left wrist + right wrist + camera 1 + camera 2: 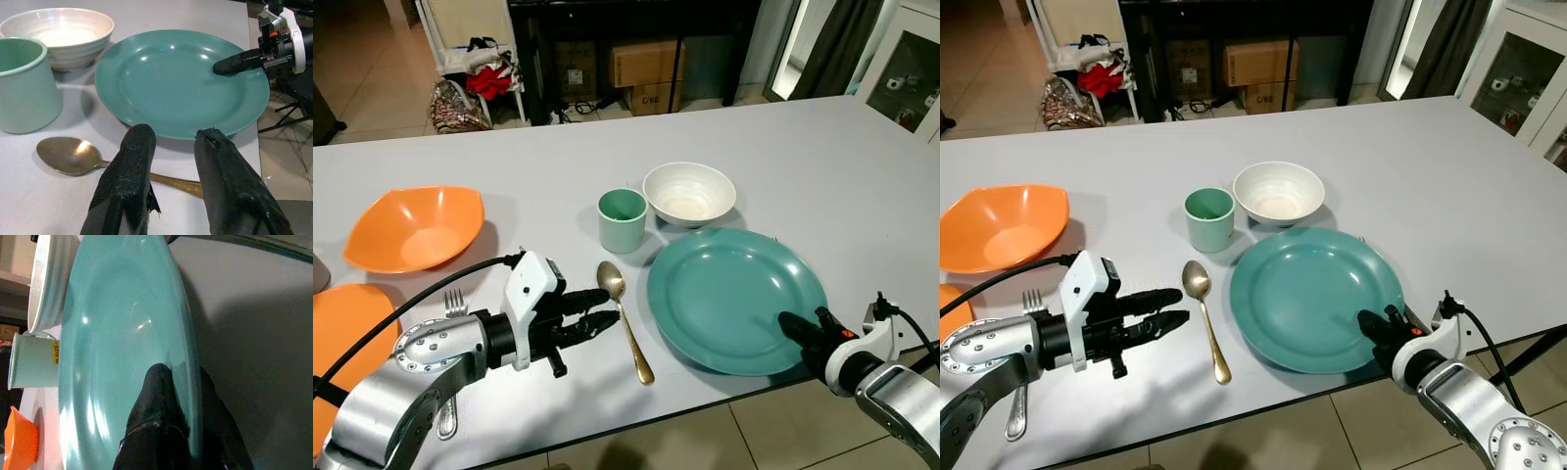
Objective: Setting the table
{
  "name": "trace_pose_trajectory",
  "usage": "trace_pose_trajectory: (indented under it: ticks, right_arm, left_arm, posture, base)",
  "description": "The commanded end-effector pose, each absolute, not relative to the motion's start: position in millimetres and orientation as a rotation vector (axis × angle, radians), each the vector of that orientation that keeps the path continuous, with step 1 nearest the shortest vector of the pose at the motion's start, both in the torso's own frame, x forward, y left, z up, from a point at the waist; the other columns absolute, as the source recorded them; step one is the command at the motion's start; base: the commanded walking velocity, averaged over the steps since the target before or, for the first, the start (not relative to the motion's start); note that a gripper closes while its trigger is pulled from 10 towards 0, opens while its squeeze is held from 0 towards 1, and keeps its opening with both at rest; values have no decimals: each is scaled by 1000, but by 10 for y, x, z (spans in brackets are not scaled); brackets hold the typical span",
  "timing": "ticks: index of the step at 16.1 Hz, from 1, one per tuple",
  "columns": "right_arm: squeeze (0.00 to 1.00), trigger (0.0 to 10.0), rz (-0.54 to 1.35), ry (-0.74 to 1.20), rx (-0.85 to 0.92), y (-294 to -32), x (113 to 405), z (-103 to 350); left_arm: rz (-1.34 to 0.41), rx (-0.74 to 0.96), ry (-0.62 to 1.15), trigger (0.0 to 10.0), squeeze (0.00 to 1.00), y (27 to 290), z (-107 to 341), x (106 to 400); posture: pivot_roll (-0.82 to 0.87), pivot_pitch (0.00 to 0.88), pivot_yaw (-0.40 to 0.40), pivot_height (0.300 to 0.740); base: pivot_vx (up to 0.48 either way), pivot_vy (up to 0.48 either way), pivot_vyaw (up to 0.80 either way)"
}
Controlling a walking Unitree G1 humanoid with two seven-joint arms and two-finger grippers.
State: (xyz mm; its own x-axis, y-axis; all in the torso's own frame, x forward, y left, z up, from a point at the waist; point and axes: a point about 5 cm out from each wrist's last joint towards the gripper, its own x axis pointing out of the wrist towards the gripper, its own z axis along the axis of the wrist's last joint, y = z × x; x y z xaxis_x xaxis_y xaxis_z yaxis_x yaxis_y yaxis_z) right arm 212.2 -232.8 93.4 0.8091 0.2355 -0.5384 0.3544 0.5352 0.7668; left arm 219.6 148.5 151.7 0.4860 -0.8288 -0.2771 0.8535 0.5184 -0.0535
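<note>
A teal plate [734,299] lies near the table's front edge, with a white bowl [689,193] and a teal cup [623,219] just behind it. A gold spoon [625,318] lies left of the plate, bowl end away from me. My left gripper [610,306] hovers open just left of the spoon, and in the left wrist view its fingers [129,166] stand over the spoon handle [176,184]. My right gripper [791,326] is shut on the plate's near right rim, one finger [159,396] on top and the other beneath. A fork [456,302] lies partly under my left arm.
An orange bowl [416,227] and an orange plate [342,333] sit at the table's left. The table's front edge [705,406] runs just below the plate, with tiled floor beyond. Cardboard boxes [646,64] and a bag [460,106] stand past the far side.
</note>
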Motion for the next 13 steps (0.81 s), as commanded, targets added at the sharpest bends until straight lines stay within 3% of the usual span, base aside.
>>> trace_pose_trajectory:
  ticks: [1, 2, 3, 6, 13]
  right_arm:
    - [698, 10000, -65, 652, 1035, -2327, 2167, 946]
    - [733, 10000, -62, 657, 1033, -2321, 2178, 941]
    - [855, 10000, -45, 664, 1026, -2301, 2209, 939]
    - [1000, 10000, -71, 681, 969, -2328, 2175, 925]
    - [1000, 10000, 1, 749, 773, -2440, 1823, 1071]
  left_arm:
    - [-1027, 115, 286, 10000, 0, 1484, 1533, 2218]
    - [-1026, 116, 287, 10000, 0, 1485, 1531, 2219]
    - [-1025, 120, 290, 10000, 0, 1486, 1518, 2221]
    - [-1019, 127, 295, 10000, 0, 1498, 1502, 2221]
    - [-1014, 107, 284, 10000, 0, 1494, 1454, 2248]
  posture:
    - [-42, 0, -7, 740]
    - [-42, 0, -7, 740]
    - [-38, 0, -9, 740]
    - [-36, 0, -10, 740]
    - [-69, 0, -8, 740]
  base:
    - [0, 0, 0]
    - [0, 0, 0]
    - [0, 0, 0]
    - [0, 0, 0]
    - [0, 0, 0]
